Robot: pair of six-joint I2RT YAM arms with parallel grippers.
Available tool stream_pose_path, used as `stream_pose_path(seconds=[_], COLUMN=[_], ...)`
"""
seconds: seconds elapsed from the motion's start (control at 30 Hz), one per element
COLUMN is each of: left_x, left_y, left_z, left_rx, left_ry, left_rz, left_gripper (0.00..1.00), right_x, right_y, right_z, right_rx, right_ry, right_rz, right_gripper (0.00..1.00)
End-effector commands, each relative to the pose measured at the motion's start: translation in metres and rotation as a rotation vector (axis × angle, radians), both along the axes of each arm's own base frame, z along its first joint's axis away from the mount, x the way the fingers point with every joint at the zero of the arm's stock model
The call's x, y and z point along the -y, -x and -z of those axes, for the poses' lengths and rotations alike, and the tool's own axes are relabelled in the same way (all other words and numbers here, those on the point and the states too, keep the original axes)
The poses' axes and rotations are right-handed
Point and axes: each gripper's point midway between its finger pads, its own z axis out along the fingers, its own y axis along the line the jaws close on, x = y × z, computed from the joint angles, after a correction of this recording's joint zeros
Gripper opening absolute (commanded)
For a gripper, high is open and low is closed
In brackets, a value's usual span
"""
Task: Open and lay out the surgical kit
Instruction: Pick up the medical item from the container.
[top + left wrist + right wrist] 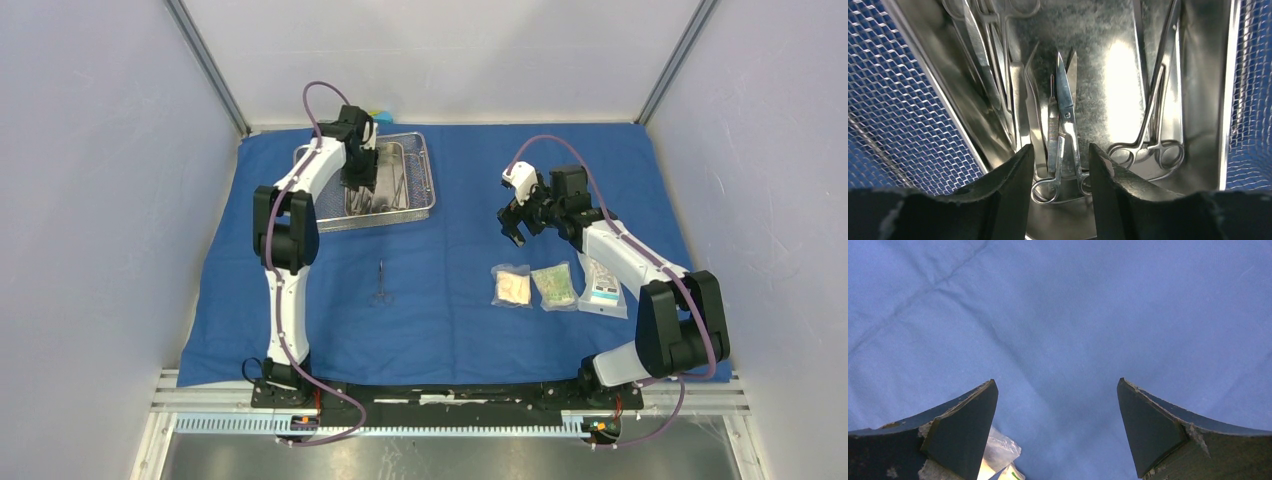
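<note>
While my left claw [1060, 150] hangs half-open astride the scissors [1064, 100] in the pan [1108, 65], my right claw [1057, 381] gapes wide over the cloth [1058, 300]. I judge I'm emptying the pan; next, lower, pinch the scissors, lift clear.

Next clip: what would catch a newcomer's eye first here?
The spread blue cloth dominates, with the wire-mesh tray at its far left. There the left gripper hangs part-open over scissors in the steel pan. Nearer the front lie one lone instrument, left of centre, and three clear packets in a row on the right, the open right gripper hovering just beyond them.
</note>
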Motion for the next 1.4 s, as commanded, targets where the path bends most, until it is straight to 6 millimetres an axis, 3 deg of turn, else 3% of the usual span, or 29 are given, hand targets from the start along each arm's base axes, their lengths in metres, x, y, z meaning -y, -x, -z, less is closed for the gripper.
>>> stream_pose_path(seconds=[0.0,0.4,0.57,0.73,1.07,1.37], left_x=[0.001,-0.005,-0.003,-0.003,-0.008,-0.001], left_y=[0.015,0.024,0.025,0.016,-0.005,-0.002], left_z=[0.018,0.044,0.048,0.035,-0.014,-0.03], left_rx=[-0.069,-0.136,-0.149,-0.117,0.005,0.028], left_ry=[-0.007,-0.045,-0.029,0.001,-0.028,0.015], left_rz=[0.055,0.06,0.063,0.052,0.075,0.09], left_gripper=[0.52,0.54,0.43,0.24,0.04,0.02], right_x=[-0.006,-0.006,-0.005,-0.006,-0.006,-0.007], right_y=[-0.009,-0.007,-0.007,-0.007,-0.008,-0.008], right_z=[-0.014,-0.012,-0.012,-0.012,-0.012,-0.013], right_rx=[0.055,0.052,0.052,0.053,0.051,0.051], right_ry=[-0.013,-0.013,-0.012,-0.012,-0.013,-0.018], right_rz=[-0.02,-0.021,-0.021,-0.021,-0.021,-0.023], right_gripper=[0.97,0.97,0.97,0.97,0.97,0.97])
